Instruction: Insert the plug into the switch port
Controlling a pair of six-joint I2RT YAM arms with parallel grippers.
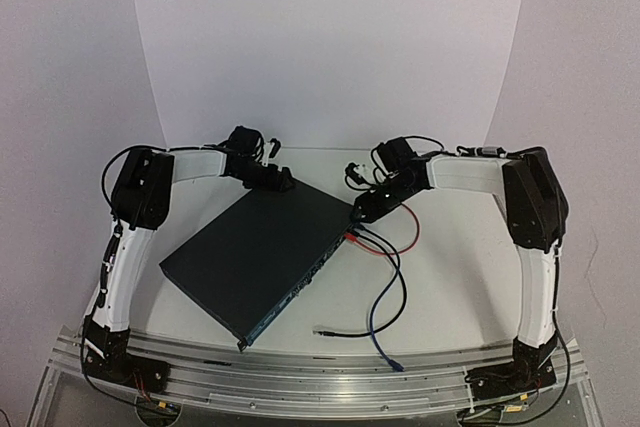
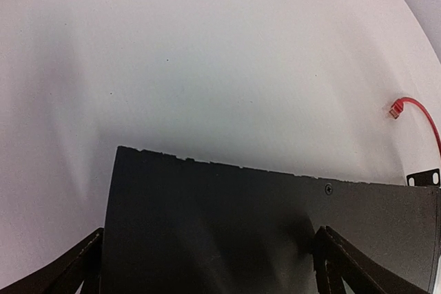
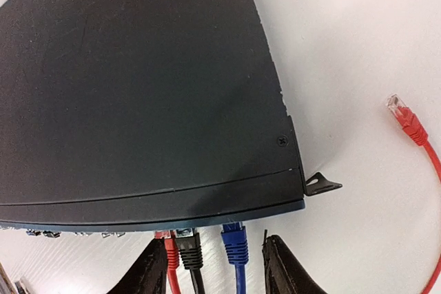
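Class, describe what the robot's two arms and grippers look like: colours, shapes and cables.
The left arm and right arm have white rounded links, blocky black joints, black bases and thin black cables looping alongside. The left gripper and right gripper are black, each with two tapered fingers.

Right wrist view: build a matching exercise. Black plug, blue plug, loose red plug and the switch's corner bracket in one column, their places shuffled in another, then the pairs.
1 black plug
2 blue plug
3 loose red plug
4 corner bracket

A lying on the table, apart from the switch
B plugged into the switch, middle of three
C jutting from the switch's end
D plugged into the switch, rightmost in this view

Pairs: 1-B, 2-D, 3-A, 4-C
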